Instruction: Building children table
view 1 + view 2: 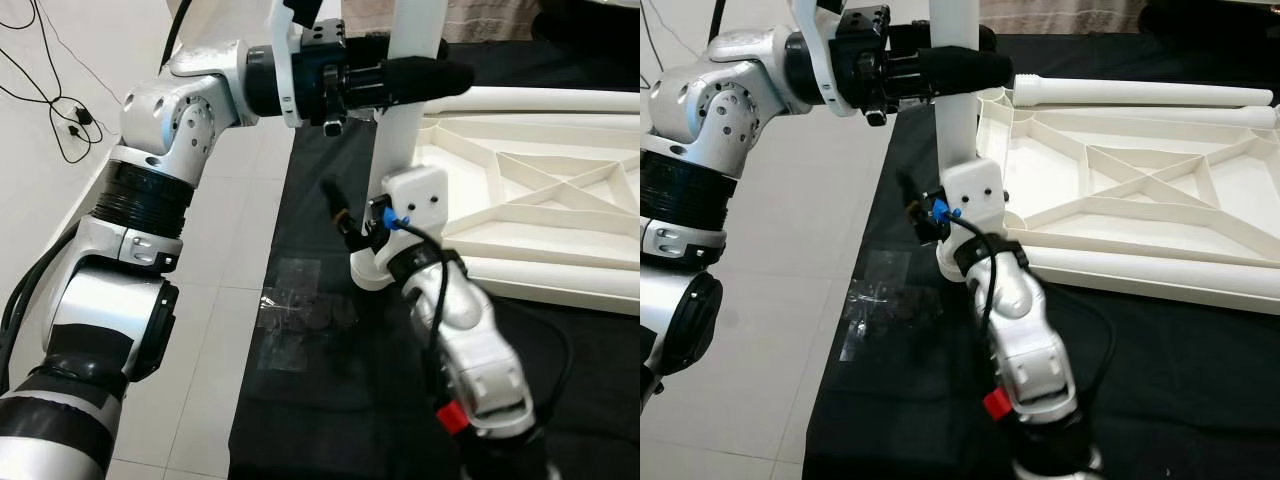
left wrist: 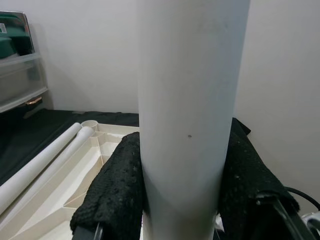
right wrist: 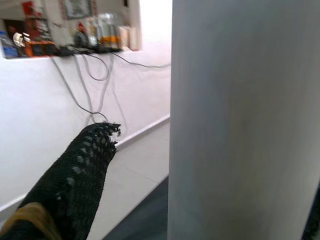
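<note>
The white table leg (image 1: 408,120) stands upright in the middle of the frame, planted at the near-left corner of the upside-down white tabletop (image 1: 560,200), which lies ribbed side up on a black cloth (image 1: 330,400) spread over the work table. The left gripper (image 1: 420,80) comes in from the upper left, its jaws clamped on either side of the leg high up; the left wrist view shows both black fingers (image 2: 112,190) hugging the tube. Lower down, the right gripper (image 1: 950,235) reaches up from the bottom centre to the base of the leg, its jaws open around it. One leg going in, then, though whether it is fully seated I cannot tell. More white legs (image 1: 1140,92) lie loose along the far edge of the tabletop, so by my reckoning most of the assembly is still ahead.
</note>
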Tool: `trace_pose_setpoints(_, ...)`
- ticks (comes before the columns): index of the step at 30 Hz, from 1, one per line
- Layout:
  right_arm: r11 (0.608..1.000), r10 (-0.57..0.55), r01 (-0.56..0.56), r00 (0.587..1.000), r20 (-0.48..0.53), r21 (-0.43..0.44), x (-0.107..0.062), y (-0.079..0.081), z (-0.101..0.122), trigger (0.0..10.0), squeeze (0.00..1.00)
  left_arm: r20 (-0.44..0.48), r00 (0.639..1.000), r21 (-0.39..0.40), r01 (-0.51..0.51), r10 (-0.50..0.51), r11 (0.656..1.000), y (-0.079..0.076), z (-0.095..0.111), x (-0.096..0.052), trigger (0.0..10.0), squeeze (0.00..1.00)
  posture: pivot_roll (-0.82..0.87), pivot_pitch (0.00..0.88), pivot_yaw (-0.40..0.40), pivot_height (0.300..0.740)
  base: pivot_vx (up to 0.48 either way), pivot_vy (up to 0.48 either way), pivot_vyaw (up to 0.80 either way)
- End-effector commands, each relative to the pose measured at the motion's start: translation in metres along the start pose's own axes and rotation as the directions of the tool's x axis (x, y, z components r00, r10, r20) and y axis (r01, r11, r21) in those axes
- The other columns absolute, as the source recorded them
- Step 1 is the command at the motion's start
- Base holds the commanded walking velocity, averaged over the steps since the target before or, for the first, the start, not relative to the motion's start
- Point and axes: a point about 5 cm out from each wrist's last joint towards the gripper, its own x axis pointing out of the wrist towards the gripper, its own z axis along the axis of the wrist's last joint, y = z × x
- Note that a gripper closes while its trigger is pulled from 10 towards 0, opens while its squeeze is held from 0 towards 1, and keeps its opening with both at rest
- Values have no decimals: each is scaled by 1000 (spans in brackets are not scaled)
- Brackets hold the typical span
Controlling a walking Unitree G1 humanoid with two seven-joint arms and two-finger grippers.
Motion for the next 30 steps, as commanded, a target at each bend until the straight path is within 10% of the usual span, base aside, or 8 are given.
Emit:
trace_pose_setpoints(1, 998, 68, -68, 997, 36, 8, 4, 3, 5, 10000, 1000, -32, 999, 12, 20, -20, 1000, -1, -1, 3, 0, 0, 56, 262, 79, 740, 0, 0, 0)
trace_pose_setpoints(6, 937, 348, -348, 937, -29, -11, 3, -26, 10, 10000, 945, -25, 999, 10, 29, -29, 1000, -2, 1, 5, 0, 0, 60, 262, 79, 740, 0, 0, 0)
trace_pose_setpoints(7, 910, 411, -414, 909, -68, -28, 2, -34, 10, 10000, 200, -23, 999, 10, 33, -33, 999, -3, 1, 5, 0, 0, 61, 261, 79, 740, 0, 0, 0)
trace_pose_setpoints(9, 891, 448, -452, 890, -91, -37, 2, -40, 10, 10000, 0, -20, 999, 9, 38, -38, 999, -3, 1, 6, 0, 0, 60, 263, 79, 740, 0, 0, 0)
trace_pose_setpoints(20, 860, 504, -509, 857, -106, -26, 6, -52, 11, 10000, 0, -18, 999, 9, 47, -47, 999, -5, 1, 8, 0, 0, 67, 263, 79, 740, 0, 0, 0)
trace_pose_setpoints(21, 850, 521, -526, 847, -106, -20, 10, -57, 11, 667, 0, -18, 998, 7, 52, -52, 999, -5, 1, 8, 0, 0, 67, 266, 79, 740, 0, 0, 0)
trace_pose_setpoints(30, 797, 604, -602, 789, -113, 59, 9, -64, 5, 0, 0, -11, 998, 4, 63, -63, 998, -7, 2, 9, 0, 0, 66, 265, 77, 740, 0, 0, 0)
